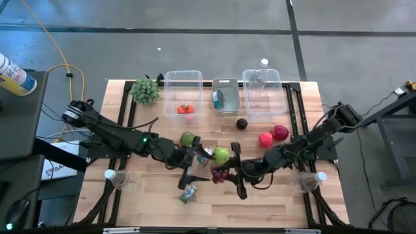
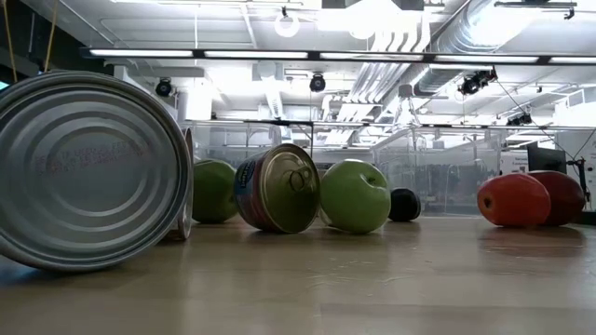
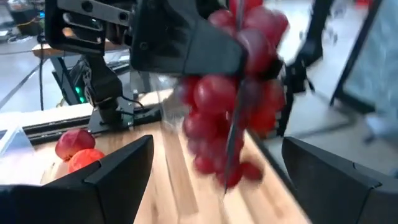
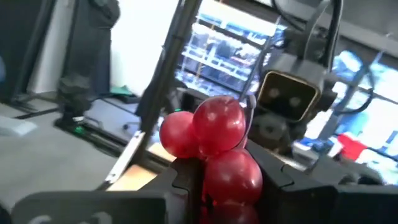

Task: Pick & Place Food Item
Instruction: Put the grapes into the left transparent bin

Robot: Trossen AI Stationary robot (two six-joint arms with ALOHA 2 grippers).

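Observation:
A bunch of red grapes (image 1: 220, 174) sits near the table's middle, between my two grippers. My right gripper (image 1: 236, 171) reaches in from the right and is shut on the bunch; its wrist view shows grapes (image 4: 219, 127) between its dark fingers. My left gripper (image 1: 192, 173) comes from the left and is open. In its wrist view the fingers stand apart on either side of the hanging bunch (image 3: 233, 106), not touching it. The low view does not show the grapes. My right gripper (image 4: 229, 177) pinches the grape bunch between its two fingers, on the bunch's upper part (image 3: 239, 46). It comes at it from the table's right side. The rest of the bunch hangs below the fingers, its lower end (image 3: 231, 175) clear of the wooden top.
Two green apples (image 1: 188, 138) (image 1: 221, 155) and a can (image 1: 207, 153) lie just beyond the grippers; another can (image 1: 188, 194) lies nearer. Two red apples (image 1: 273, 136) and a dark fruit (image 1: 242, 123) lie right. Three bins (image 1: 182, 78) (image 1: 225, 83) (image 1: 262, 75) line the far edge.

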